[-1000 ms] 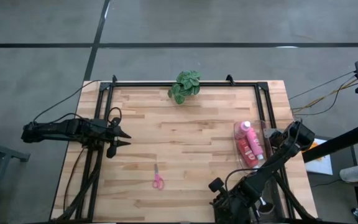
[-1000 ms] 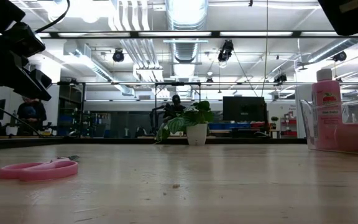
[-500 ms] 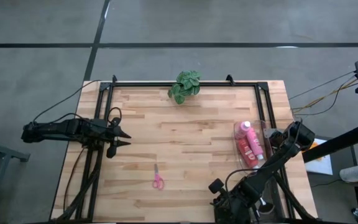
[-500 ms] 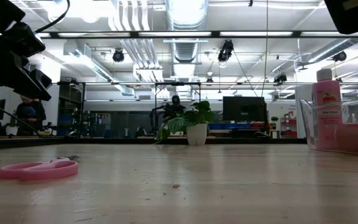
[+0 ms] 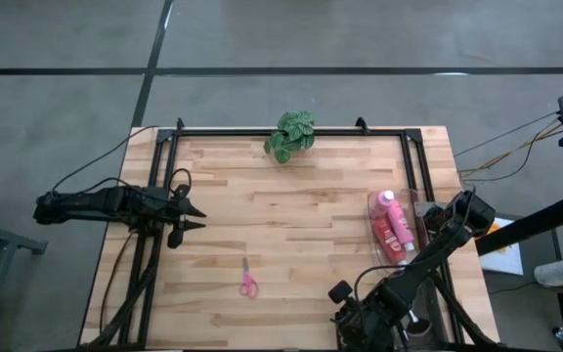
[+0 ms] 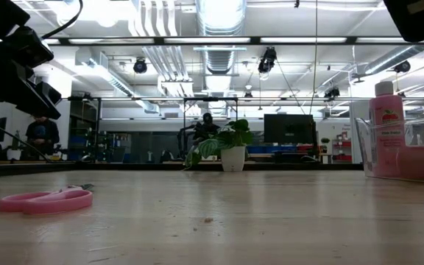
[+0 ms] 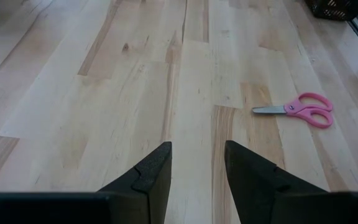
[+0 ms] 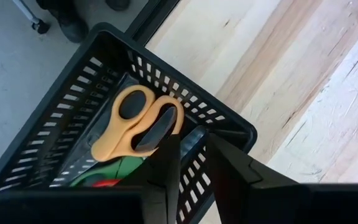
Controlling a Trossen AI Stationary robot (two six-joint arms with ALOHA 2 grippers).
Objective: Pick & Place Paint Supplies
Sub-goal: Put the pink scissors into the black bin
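right pincer (image 8: pixel 188 163) over basket (image 8: pixel 55 118), orange scissors (image 8: pixel 132 121) inside

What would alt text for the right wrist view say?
The right gripper, fingers slightly apart, hangs over a black slotted basket holding orange-handled scissors and something green, at the edge of the wooden table.

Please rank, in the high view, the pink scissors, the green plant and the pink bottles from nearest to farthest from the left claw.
From the left claw, at the table's left side:
1. Pink scissors, toward the front edge.
2. Green plant, at the back edge.
3. Pink bottles, at the right side.
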